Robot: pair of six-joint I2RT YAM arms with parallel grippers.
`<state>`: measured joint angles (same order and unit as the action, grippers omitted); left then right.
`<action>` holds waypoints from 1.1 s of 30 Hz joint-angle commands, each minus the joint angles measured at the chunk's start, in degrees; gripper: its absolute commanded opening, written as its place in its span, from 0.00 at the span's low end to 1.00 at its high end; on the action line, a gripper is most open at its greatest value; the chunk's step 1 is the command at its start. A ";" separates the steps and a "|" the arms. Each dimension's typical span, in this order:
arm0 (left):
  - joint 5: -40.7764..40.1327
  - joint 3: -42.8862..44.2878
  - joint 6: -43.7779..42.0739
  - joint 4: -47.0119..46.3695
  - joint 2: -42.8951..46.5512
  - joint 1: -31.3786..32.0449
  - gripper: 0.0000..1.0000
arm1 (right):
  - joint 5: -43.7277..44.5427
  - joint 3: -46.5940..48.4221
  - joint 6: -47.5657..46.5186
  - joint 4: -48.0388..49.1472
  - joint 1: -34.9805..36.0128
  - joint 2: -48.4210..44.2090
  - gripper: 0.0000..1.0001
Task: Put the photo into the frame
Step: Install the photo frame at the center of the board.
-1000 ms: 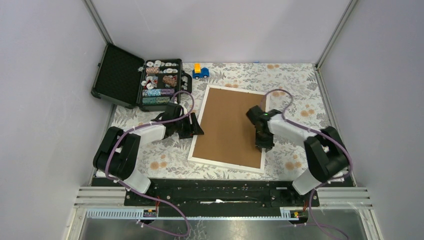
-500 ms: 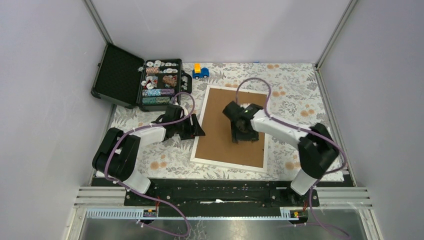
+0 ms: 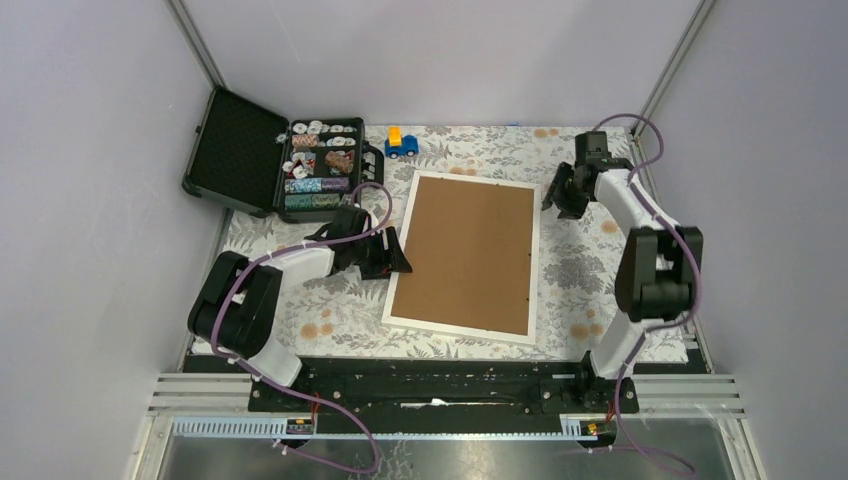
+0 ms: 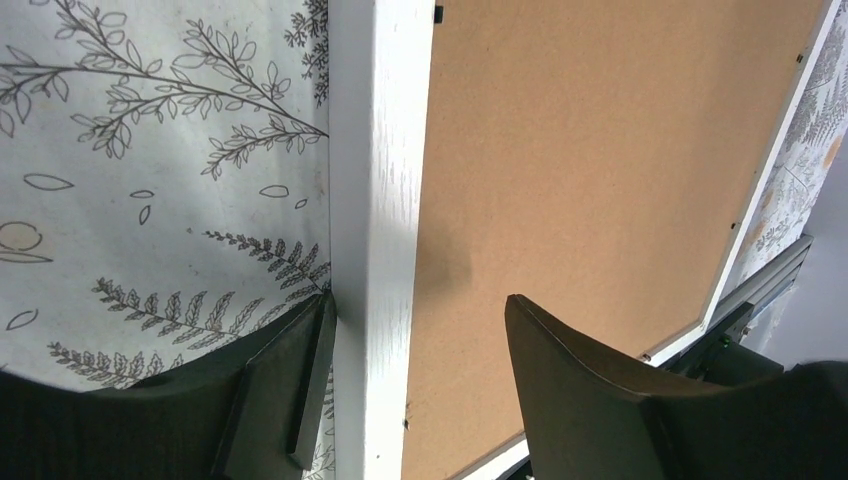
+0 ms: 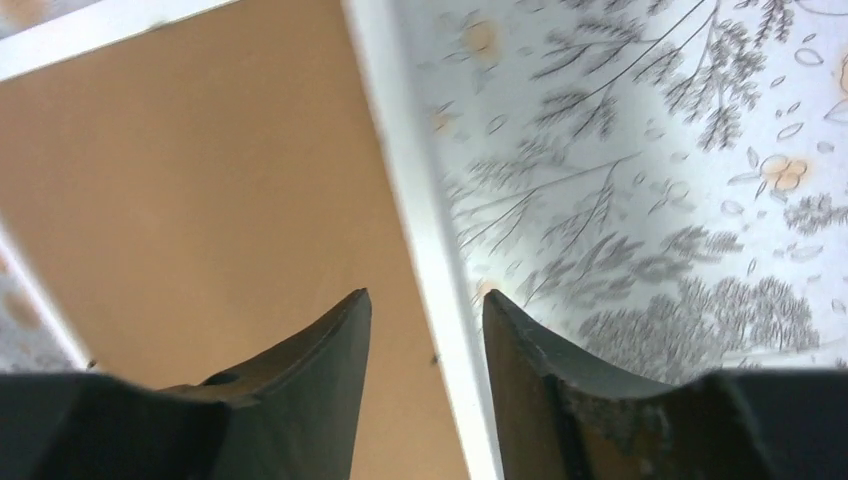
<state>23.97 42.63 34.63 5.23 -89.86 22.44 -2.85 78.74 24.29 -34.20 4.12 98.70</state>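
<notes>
The frame (image 3: 533, 270) lies face down on the floral cloth, its brown back up inside a white moulding. The photo is hidden. My left gripper (image 3: 395, 255) is open and straddles the frame's left rail (image 4: 375, 150). One finger (image 4: 290, 370) rests against the rail's outer edge, the other hangs over the brown back. My right gripper (image 3: 560, 195) stands open near the frame's upper right corner. In the right wrist view the right rail (image 5: 405, 170) runs under the gap of the right gripper (image 5: 426, 294), which holds nothing.
An open black case (image 3: 235, 150) with several rows of chips (image 3: 318, 165) sits at the back left. A small blue toy car (image 3: 401, 143) stands behind the frame. Grey walls close in on both sides.
My right arm swung from the frame's lower right, across its middle, out to the upper right corner. The left arm has barely moved.
</notes>
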 commanded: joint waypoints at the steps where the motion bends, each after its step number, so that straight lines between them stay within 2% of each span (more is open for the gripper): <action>1: 1.91 3.89 -1.86 1.31 -1.58 -0.65 0.69 | -10.45 4.41 -5.27 3.56 -4.59 8.66 0.48; 4: 2.05 5.20 -2.20 1.71 -2.83 -1.28 0.69 | -9.11 7.06 -6.95 3.62 -6.45 12.86 0.45; 9: 3.42 7.13 -1.63 0.95 -5.40 -1.43 0.67 | -11.97 9.79 -7.51 3.69 -6.76 18.24 0.40; 21: 3.12 6.24 -1.85 0.45 -5.37 -1.44 0.66 | -13.34 7.60 -6.89 7.54 -6.77 18.12 0.44; 33: 3.80 6.52 -1.61 -0.03 -5.86 -1.43 0.66 | -15.53 6.51 -6.88 7.62 -6.58 22.24 0.41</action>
<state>25.56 48.03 33.43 7.42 -95.07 21.04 -17.30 86.17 18.00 -26.81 -2.83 119.42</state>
